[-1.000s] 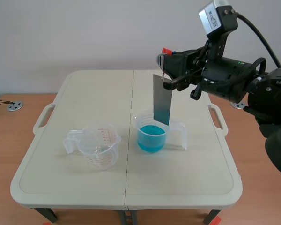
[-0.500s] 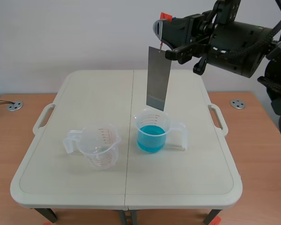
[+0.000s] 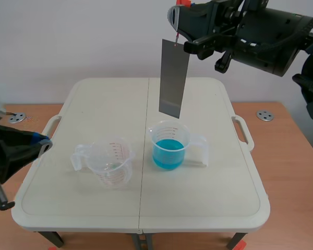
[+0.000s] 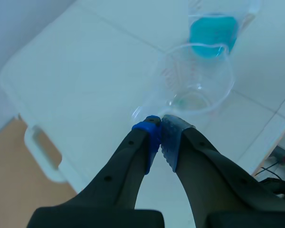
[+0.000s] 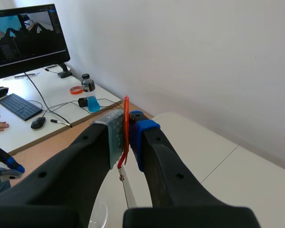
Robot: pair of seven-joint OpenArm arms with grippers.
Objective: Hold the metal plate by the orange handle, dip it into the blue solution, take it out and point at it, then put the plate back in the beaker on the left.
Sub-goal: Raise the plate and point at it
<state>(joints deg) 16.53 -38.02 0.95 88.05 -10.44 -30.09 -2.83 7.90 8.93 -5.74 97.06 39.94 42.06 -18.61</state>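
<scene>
- Right gripper [image 5: 126, 124] pinches the orange handle [image 5: 126, 111]; the metal plate [image 3: 172, 78] hangs above the blue-solution beaker [image 3: 169, 147], right of centre.
- Seemingly out of the dip; next, the left gripper [image 4: 160, 127], fingers pressed together at near left, must point at it.

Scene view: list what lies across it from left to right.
left gripper → empty beaker → blue beaker → floor disc. The plate hangs above the blue beaker, so it is left out of the order.
</scene>
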